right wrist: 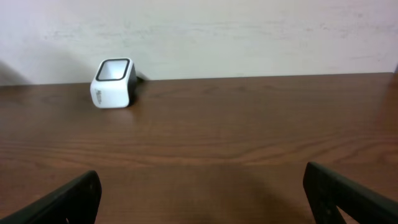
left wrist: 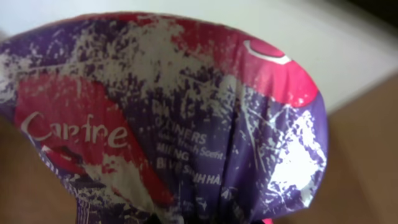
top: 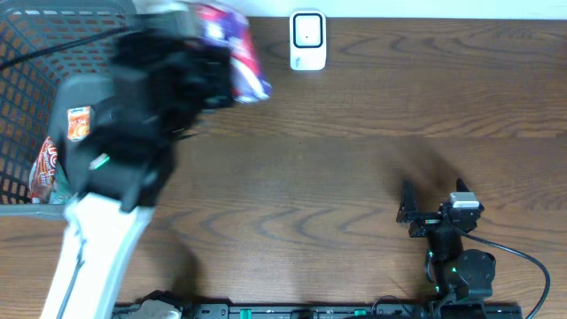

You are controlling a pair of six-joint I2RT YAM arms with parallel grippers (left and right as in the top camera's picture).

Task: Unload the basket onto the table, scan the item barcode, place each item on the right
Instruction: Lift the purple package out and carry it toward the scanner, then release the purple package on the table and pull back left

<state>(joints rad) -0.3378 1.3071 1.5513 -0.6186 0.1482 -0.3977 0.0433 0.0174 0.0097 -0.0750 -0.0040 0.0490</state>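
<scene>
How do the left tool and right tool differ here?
The left tool is shut on a purple packet; the right tool is open and empty. The left tool is blurred, far left beside the basket; the right tool is sharp, near the front right of the table. Both are black.

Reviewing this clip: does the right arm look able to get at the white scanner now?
Probably yes: only bare table lies between the open right gripper and the scanner. The left gripper, shut on the Carefree liners packet, sits off to the scanner's left.
</scene>
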